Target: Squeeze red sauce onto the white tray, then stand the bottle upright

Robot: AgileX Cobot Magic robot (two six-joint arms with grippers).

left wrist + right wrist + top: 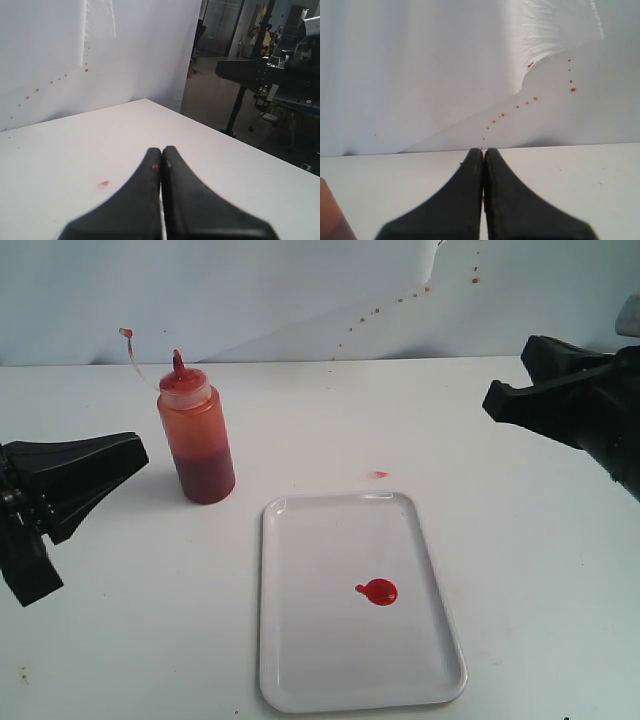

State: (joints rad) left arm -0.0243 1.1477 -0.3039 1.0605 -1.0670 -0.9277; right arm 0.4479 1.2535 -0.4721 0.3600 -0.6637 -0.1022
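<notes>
The bottle (196, 435) stands upright on the table, left of the white tray (300, 660), its red nozzle up and its thin tethered cap hanging off to the left. A round blob of red sauce (379, 591) lies on the tray. My left gripper (140, 448) is shut and empty, a short way left of the bottle. My right gripper (490, 398) is shut and empty at the far right, well above and apart from the tray. In the wrist views the left gripper (161, 149) and right gripper (482, 150) show both fingers pressed together. An edge of the bottle (332, 215) shows in the right wrist view.
A tiny faint red smear (379, 474) marks the table just beyond the tray, also visible as a smear (104, 183) in the left wrist view. Small red spatters (535, 98) dot the white backdrop. The table's right edge (225, 132) drops to the room floor.
</notes>
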